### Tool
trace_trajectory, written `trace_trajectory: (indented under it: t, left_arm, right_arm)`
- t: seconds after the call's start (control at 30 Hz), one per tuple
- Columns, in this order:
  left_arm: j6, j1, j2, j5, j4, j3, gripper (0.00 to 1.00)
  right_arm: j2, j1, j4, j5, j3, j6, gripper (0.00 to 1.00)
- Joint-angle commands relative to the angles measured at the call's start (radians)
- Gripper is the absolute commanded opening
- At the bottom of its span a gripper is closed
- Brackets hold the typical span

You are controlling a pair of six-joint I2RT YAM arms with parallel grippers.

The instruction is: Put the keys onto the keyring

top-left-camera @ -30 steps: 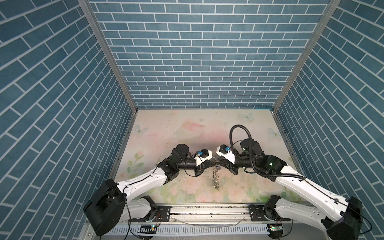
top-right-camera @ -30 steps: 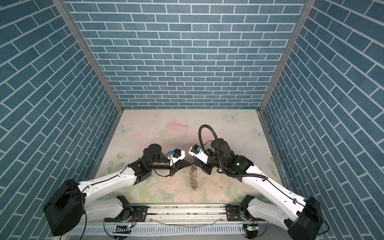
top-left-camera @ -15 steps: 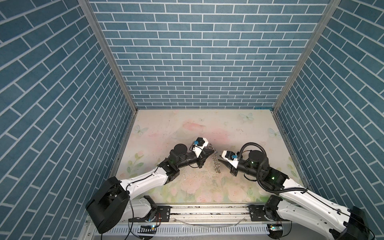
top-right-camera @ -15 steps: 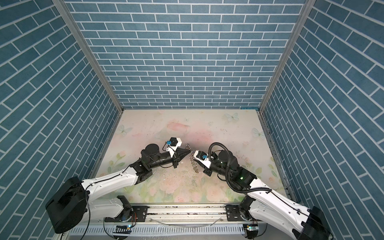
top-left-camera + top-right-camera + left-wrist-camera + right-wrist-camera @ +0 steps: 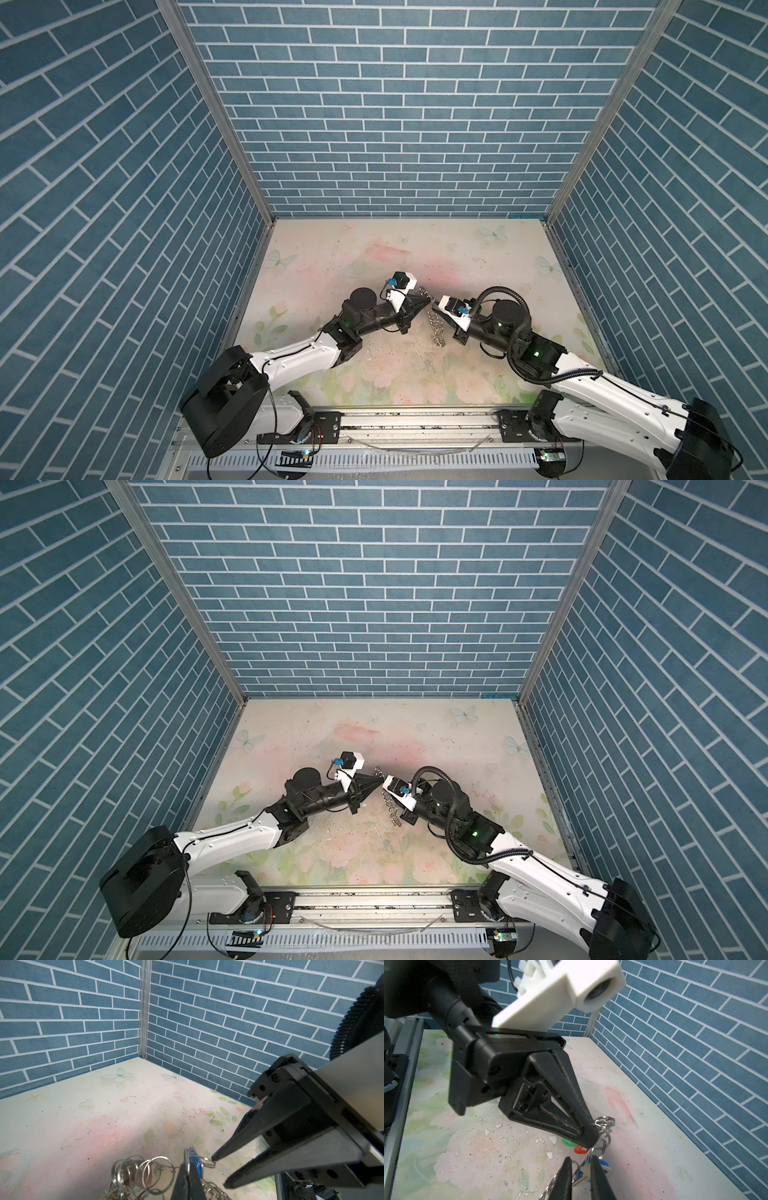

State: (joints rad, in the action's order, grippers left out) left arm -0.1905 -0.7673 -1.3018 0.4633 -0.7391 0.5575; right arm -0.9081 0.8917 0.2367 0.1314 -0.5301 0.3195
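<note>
The keyring (image 5: 436, 328) hangs as a chain of silver split rings from my left gripper (image 5: 427, 302), above the floral table; it also shows in a top view (image 5: 390, 810). In the left wrist view the left gripper (image 5: 189, 1164) is shut on the keyring's thin wire, with a blue key (image 5: 198, 1165) right beside its tips. My right gripper (image 5: 580, 1164) stands narrowly open, nothing in the gap, and one of its fingertips (image 5: 214, 1158) touches a small ring. Blue (image 5: 605, 1166), red (image 5: 580, 1150) and green (image 5: 568, 1141) keys hang on the rings behind.
A floral mat (image 5: 374, 249) covers the table, boxed in by blue brick walls on three sides. A metal rail (image 5: 415, 424) runs along the front edge. White flakes of worn surface (image 5: 500, 1126) lie below the grippers.
The right gripper pulled away low to the right, then came back up to the left gripper's tip, its jaws narrowing. The left gripper carried the keyring slightly farther back.
</note>
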Motion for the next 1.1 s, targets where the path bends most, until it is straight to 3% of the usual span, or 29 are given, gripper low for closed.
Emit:
trace_trajectory:
  t: [0.0,0.2,0.33,0.53,0.77,1.07]
  left_arm:
    - [-0.005,-0.006,0.005,0.013,-0.07,-0.005,0.0]
    - [-0.006,-0.006,0.006,0.004,-0.075,-0.007,0.0]
    - [-0.008,-0.01,0.006,-0.007,-0.081,-0.008,0.0]
    - [-0.01,-0.012,0.006,-0.025,-0.069,-0.008,0.0]
    - [0.001,-0.024,-0.007,-0.006,-0.065,-0.001,0.0]
    - [0.012,-0.029,0.002,-0.023,-0.06,-0.004,0.0]
  right_arm:
    - [-0.005,0.006,-0.006,-0.038,-0.009,0.012,0.12]
    - [-0.018,0.006,-0.024,-0.038,-0.027,-0.017,0.01]
    - [-0.021,0.006,-0.017,-0.07,-0.024,-0.034,0.0]
    - [-0.001,0.011,0.023,-0.05,0.002,-0.033,0.19]
    - [-0.023,0.023,0.081,-0.085,0.006,-0.031,0.22]
    - [-0.012,0.025,0.041,-0.132,-0.001,-0.028,0.08]
